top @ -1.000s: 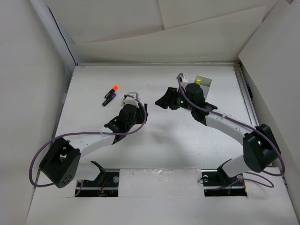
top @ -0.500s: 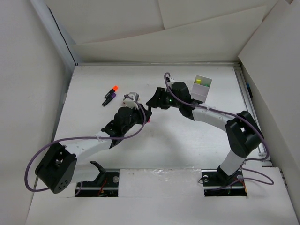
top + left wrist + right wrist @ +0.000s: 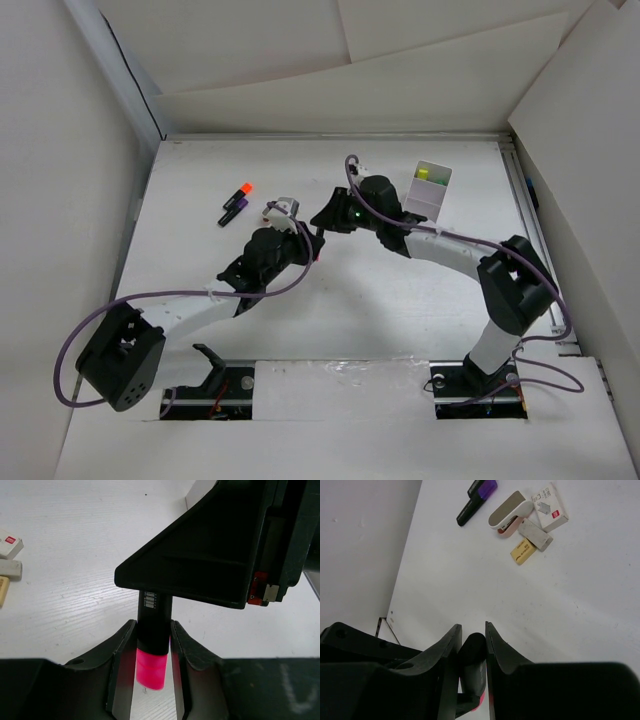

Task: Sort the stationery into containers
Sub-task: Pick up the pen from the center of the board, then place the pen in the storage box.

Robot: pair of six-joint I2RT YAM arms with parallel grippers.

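A black marker with a pink cap (image 3: 151,666) is held between my two grippers above the table. My left gripper (image 3: 151,630) is shut on it near the cap. My right gripper (image 3: 472,630) reaches in from the other side, and its jaws close on the marker's black end (image 3: 473,650). In the top view the left gripper (image 3: 303,243) and right gripper (image 3: 326,216) meet at the table's middle. The white tub (image 3: 431,192) stands at the back right with a yellow-green item (image 3: 423,172) inside. An orange-capped marker (image 3: 238,196) lies at the back left.
A black and purple marker (image 3: 477,501), a pale stapler (image 3: 509,512), a white staple box (image 3: 549,501), a grey eraser (image 3: 535,534) and a yellow piece (image 3: 522,551) lie in a group on the table. White cardboard walls (image 3: 60,200) surround the table.
My right arm has swung left from the tub to the left gripper and its jaws now sit round the marker's black end. The left gripper kept hold of the marker.
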